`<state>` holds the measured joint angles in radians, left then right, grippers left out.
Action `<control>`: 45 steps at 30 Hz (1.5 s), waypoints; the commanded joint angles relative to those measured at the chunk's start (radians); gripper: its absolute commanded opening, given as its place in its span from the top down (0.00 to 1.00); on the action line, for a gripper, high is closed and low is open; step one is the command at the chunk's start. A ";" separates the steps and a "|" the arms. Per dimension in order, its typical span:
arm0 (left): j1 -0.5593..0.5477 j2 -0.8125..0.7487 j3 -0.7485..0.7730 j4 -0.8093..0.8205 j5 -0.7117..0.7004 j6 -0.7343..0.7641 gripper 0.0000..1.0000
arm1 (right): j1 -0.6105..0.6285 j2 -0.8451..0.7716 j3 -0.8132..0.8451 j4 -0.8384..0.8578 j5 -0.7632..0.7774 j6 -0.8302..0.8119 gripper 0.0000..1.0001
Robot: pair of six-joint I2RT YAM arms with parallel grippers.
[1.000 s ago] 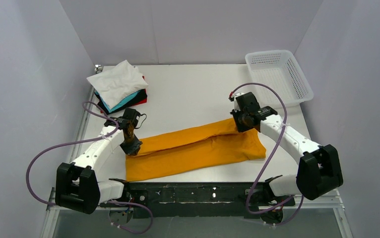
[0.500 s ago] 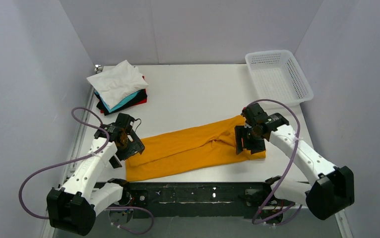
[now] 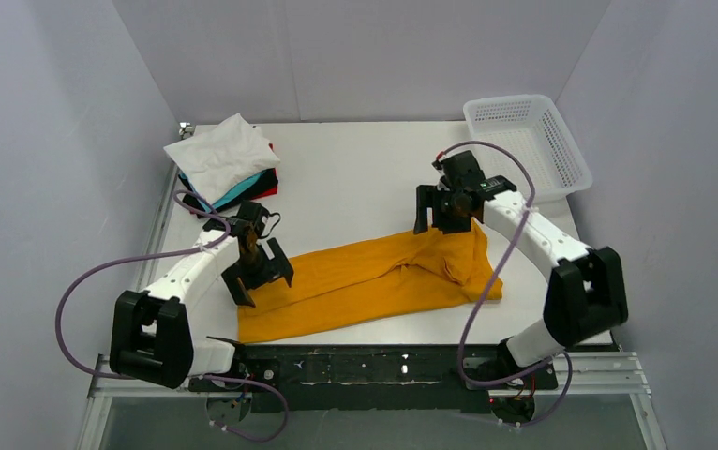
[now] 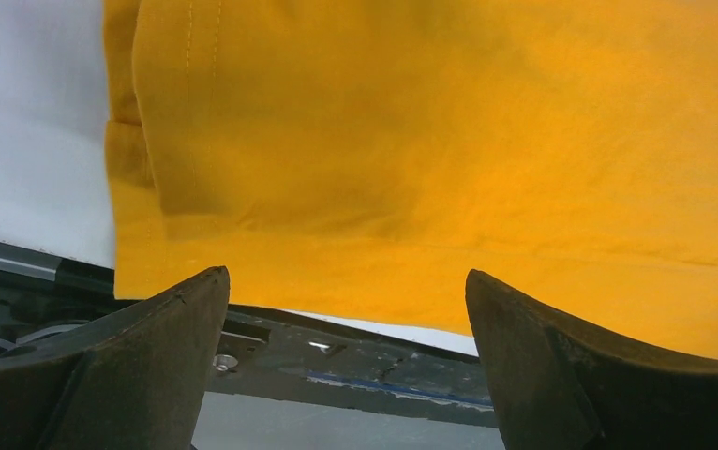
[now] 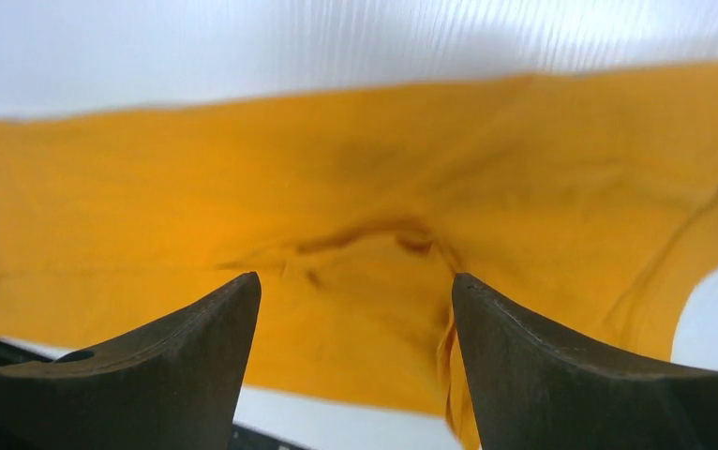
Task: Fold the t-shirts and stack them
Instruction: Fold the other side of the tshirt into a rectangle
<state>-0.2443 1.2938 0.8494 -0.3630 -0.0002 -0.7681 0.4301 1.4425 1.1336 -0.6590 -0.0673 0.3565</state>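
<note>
The left pincer (image 3: 262, 278) and right pincer (image 3: 435, 218) gape wide, empty, over the orange shirt (image 3: 365, 277) on the bench (image 3: 355, 178).

Orange-yellow shirt (image 3: 365, 281), folded stack (image 3: 221, 157), mesh basket (image 3: 526, 141)

A white tabletop (image 3: 355, 169) was seen from above. An orange-yellow shirt (image 3: 365, 281) was laid flat across its near half. The shirt was folded lengthwise into a long band that ran slantwise from the near left up toward the right, and the cloth was bunched into wrinkles near the right end. A stack of folded shirts (image 3: 233, 183) was placed at the far left corner. Black and red were seen lowest in it, teal above them, and a loosely folded white shirt (image 3: 216, 155) on top. A white mesh basket (image 3: 524, 141) was set at the far right corner, well apart from the stack. A dark metal rail (image 3: 374, 364) was fixed along the near edge.
</note>
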 commanded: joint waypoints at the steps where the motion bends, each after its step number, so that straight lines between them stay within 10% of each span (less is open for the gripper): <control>1: 0.014 0.053 -0.063 -0.076 0.015 0.032 0.02 | -0.014 0.187 0.115 0.125 0.012 -0.099 0.17; 14: 0.058 0.102 -0.114 -0.036 0.046 0.014 0.02 | 0.042 0.175 -0.081 0.142 -0.308 -0.085 0.25; 23: 0.059 0.064 -0.104 -0.067 0.016 0.025 0.02 | 0.381 -0.105 -0.274 0.030 -0.385 -0.106 0.28; 30: 0.059 0.028 -0.106 -0.070 0.015 0.028 0.02 | 0.316 -0.224 -0.223 0.053 -0.067 -0.055 0.24; 37: 0.059 0.053 -0.094 -0.064 0.033 0.031 0.02 | 0.106 0.000 -0.129 0.126 0.038 -0.084 0.24; 45: 0.059 0.020 -0.053 -0.110 0.021 0.037 0.02 | 0.194 0.075 -0.220 0.085 -0.149 -0.051 0.32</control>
<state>-0.1894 1.3392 0.7628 -0.3046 0.0345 -0.7444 0.5484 1.5864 0.9768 -0.5308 -0.1261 0.2844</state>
